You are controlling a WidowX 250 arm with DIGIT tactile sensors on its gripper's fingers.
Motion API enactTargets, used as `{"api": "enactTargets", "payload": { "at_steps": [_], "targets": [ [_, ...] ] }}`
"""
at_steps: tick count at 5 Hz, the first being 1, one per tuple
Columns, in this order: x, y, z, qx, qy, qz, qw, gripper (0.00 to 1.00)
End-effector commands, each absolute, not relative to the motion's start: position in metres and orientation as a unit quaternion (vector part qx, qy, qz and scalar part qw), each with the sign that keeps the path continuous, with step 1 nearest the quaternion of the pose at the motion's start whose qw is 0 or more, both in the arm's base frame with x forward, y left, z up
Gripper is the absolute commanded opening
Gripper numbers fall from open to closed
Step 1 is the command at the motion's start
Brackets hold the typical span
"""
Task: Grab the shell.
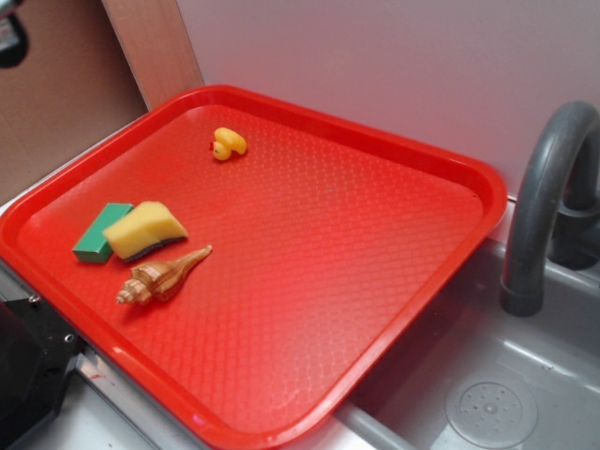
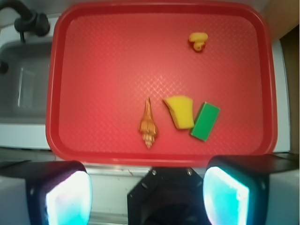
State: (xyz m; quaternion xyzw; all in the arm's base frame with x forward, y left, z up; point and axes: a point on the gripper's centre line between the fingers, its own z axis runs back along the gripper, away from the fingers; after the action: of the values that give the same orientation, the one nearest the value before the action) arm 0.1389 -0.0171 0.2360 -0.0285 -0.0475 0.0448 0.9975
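Wrist view shows you the striped tan spiral shell (image 2: 148, 123) at twelve o'clock from the wide-spread, empty gripper (image 2: 147, 192), on the red plastic tray (image 2: 93, 56), tip pointing away.

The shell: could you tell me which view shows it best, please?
The exterior view: the shell lies close and sharp, stripes and knobbly end plain. The wrist view shows it smaller, blurrier, from above.
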Motion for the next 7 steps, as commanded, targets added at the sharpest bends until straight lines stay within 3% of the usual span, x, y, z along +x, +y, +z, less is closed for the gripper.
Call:
{"api": "enactTargets", "payload": {
  "at_steps": [1, 2, 3, 5, 7],
  "targets": [
    [0.173, -0.009, 0.182, -0.031, -0.025, 0.048, 0.998, 1.0],
    [0.169, -0.017, 0.131, -0.014, 0.017, 0.002, 1.0, 1.0],
    [0.158, -0.024, 0.097, -0.01, 0.054, -0.017, 0.998, 1.0],
    [0.165, -0.023, 0.051, 0.009, 0.091, -0.02, 0.996, 1.0],
    [0.163, -0.026, 0.023, 0.009, 0.119, -0.034, 0.992, 1.0]
  ]
}}
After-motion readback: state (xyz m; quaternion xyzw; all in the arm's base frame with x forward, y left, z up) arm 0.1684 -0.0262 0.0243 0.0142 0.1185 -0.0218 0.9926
